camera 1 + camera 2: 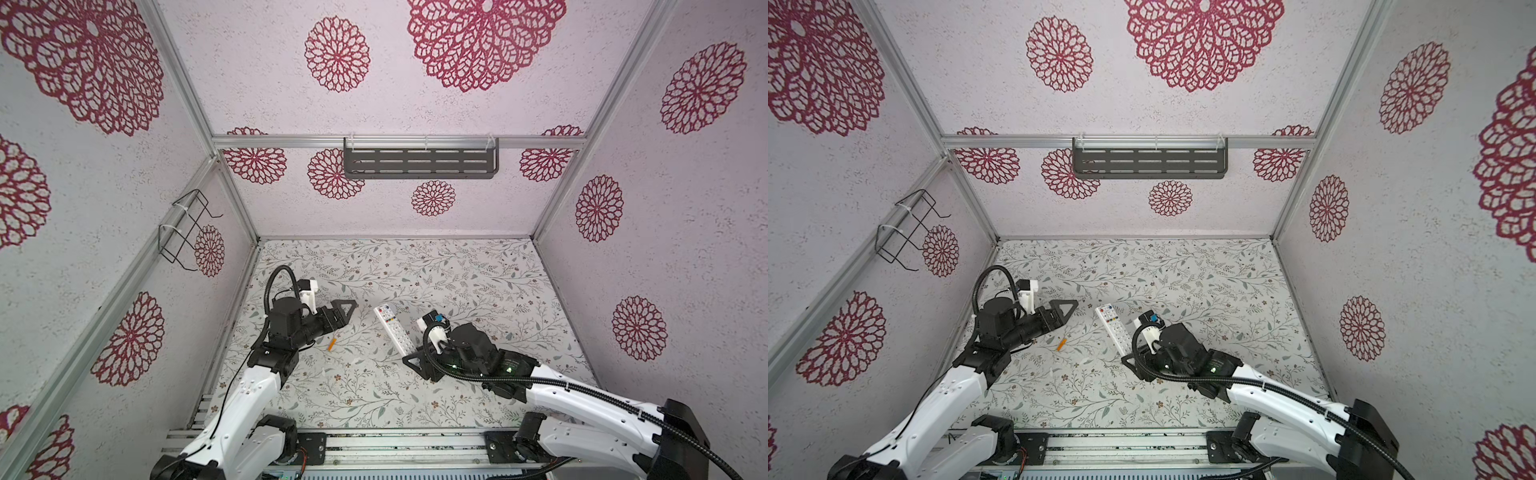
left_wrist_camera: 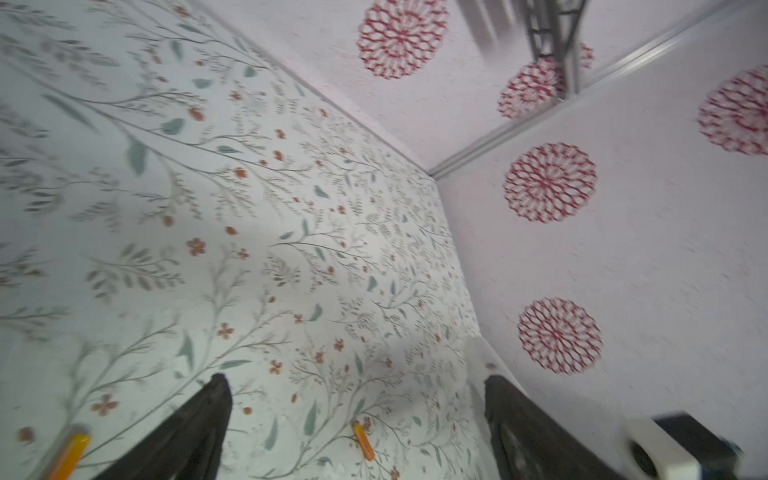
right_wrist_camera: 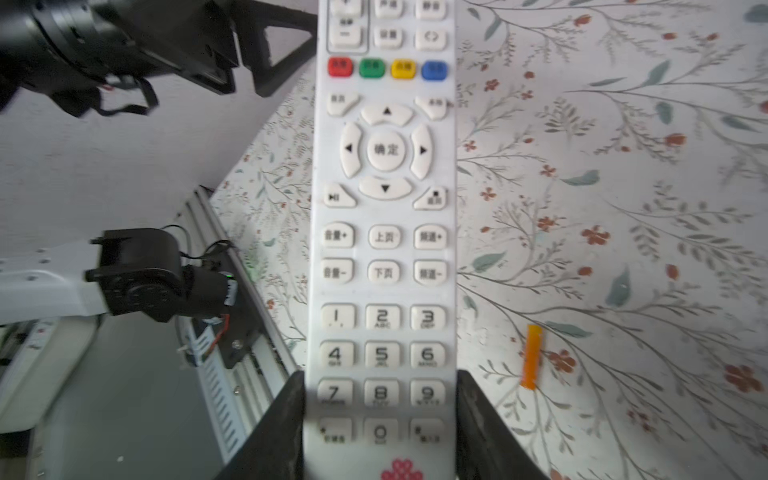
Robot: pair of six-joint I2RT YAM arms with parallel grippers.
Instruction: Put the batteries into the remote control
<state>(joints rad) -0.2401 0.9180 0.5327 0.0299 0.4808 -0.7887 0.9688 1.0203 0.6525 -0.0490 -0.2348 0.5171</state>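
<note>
while left hand (image 2: 357, 386) gapes, right hand (image 3: 380, 378) clamps remote control (image 3: 384, 232).

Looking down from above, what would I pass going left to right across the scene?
On the left wall a wire rack → orange battery → white remote. The open left gripper hovers near the battery, and the right gripper, clamped on the remote, overlaps it, so neither is placed.

Both ends of remote control (image 3: 382, 232) off-frame; one battery (image 2: 70, 454) blurred, cropped
</note>
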